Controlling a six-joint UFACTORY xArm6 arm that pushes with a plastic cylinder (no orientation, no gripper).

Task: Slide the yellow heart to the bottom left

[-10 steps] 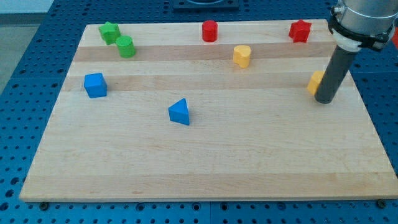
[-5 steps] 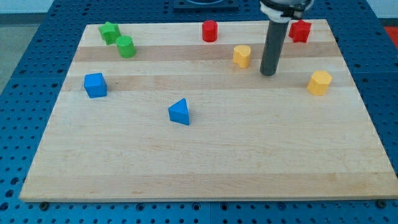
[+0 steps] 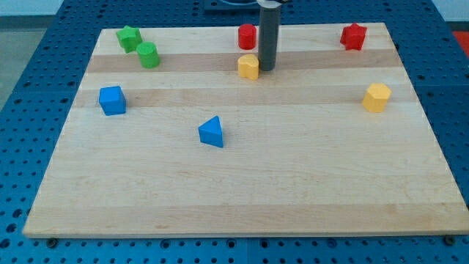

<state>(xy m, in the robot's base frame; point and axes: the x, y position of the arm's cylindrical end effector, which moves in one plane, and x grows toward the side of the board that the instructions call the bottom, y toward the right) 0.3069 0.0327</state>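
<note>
- There is no claw on this arm to be open or closed; it ends in a plain dark rod, and the rod's tip [image 3: 267, 70] rests on the table [image 3: 242, 183] near the view's top, a little right of centre.
- The yellow heart [image 3: 249, 67] sits just left of the tip, touching it or all but touching; I cannot tell which.
- With the rod on the heart's right side, a push would send it leftward. The bottom left corner also lies far down the view, so I judge the contact will need to come round to the heart's upper right.
- The red cylinder [image 3: 247, 35] stands just above the heart, close but apart.
- The blue triangle [image 3: 211, 132] lies roughly along the diagonal toward the corner and could be struck.
- The blue cube [image 3: 112, 100], green cylinder [image 3: 149, 55] and green star [image 3: 129, 37] sit at the left, clear of that line.
- The red star [image 3: 353, 36] and yellow hexagon [image 3: 377, 97] are well off to the right.
</note>
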